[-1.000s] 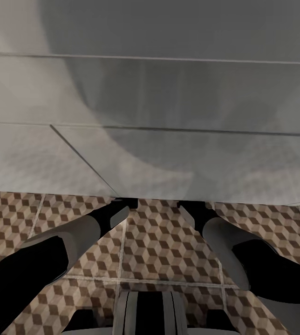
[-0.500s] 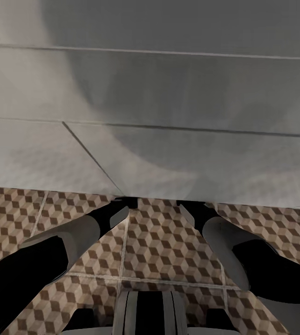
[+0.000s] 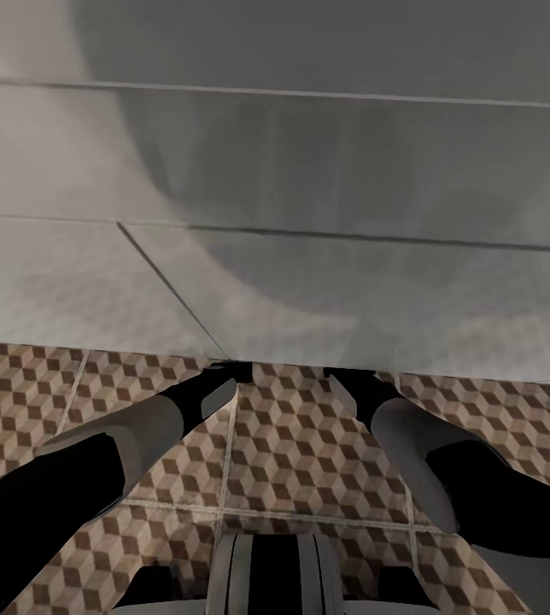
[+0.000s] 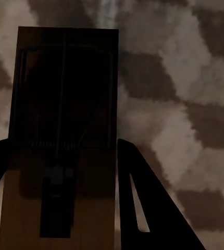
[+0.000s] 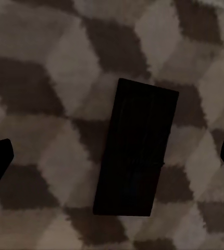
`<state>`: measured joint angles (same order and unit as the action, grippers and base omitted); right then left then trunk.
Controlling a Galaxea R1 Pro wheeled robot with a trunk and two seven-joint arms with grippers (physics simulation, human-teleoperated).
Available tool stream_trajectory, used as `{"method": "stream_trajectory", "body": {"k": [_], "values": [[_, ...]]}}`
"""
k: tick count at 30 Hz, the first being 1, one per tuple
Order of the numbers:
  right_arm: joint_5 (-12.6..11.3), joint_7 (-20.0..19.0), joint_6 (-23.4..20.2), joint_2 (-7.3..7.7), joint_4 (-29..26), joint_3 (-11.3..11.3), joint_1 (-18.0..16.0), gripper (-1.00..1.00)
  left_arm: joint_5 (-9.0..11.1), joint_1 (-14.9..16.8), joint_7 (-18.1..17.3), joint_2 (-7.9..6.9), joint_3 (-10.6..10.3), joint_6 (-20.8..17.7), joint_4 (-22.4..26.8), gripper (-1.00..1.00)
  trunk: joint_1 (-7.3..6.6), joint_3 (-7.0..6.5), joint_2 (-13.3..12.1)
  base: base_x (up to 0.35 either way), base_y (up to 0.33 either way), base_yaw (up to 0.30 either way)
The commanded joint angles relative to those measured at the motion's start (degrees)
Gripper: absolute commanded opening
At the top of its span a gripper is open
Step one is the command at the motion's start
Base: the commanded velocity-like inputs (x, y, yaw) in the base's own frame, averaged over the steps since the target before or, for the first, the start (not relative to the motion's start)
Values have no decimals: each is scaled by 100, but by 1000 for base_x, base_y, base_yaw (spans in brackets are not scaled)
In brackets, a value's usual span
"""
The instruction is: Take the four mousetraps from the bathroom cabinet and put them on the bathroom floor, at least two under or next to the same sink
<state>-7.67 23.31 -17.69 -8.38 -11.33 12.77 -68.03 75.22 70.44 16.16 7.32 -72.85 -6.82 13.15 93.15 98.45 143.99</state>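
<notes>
Across the far half of the head view runs the sink, a long white wall-hung vanity with plain, flat, handleless panels divided by thin dark seams; its finish is smooth and glossy, with soft grey shading over it. Nearer lies the bathroom floor, large square tiles printed with a brown, beige and cream cube pattern, parted by pale grout lines. Both arms reach forward, their ends passing beneath the vanity's lower edge.

Left pincer: its dark fingers stand either side of a mousetrap, a flat brown rectangular board with thin wire parts and a coil spring across the middle. It appears clamped on the board, held over the tiles.

Right pincer: fingers wide apart, their tips at the view's edges. Between them a second mousetrap, a dark flat rectangle, lies flat on the patterned floor, touching neither finger.

Assessment: one trap looks set down on the floor under the sink, judging by the arm's position; one is in hand and not yet released. The other two are not accounted for, so completion cannot be confirmed. Remaining work as judged: lower and release the left trap beside the first.
</notes>
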Motion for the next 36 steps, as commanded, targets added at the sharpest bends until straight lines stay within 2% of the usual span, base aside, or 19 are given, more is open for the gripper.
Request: {"method": "stream_trajectory", "body": {"k": [1, 11, 20, 36], "values": [[-59, 33, -33, 2, -10, 50, -3, 100, 2, 4, 36, -3, -34, -24, 12, -100, -1, 3, 1, 0, 0, 0], [-59, 33, -33, -1, -10, 50, -2, 100, 2, 4, 36, 4, -36, -22, 12, -100, -1, 3, 1, 0, 0, -10], [-59, 33, -33, -6, -10, 52, -2, 100, 2, 4, 36, 6, -35, -22, 12, -100, -1, 3, 1, 0, 0, -151], [-56, 29, -24, -6, -10, 59, -1, 100, 2, 4, 36, -11, -36, -22, 12, -100, -1, 3, 1, 0, 0, -8]]}}
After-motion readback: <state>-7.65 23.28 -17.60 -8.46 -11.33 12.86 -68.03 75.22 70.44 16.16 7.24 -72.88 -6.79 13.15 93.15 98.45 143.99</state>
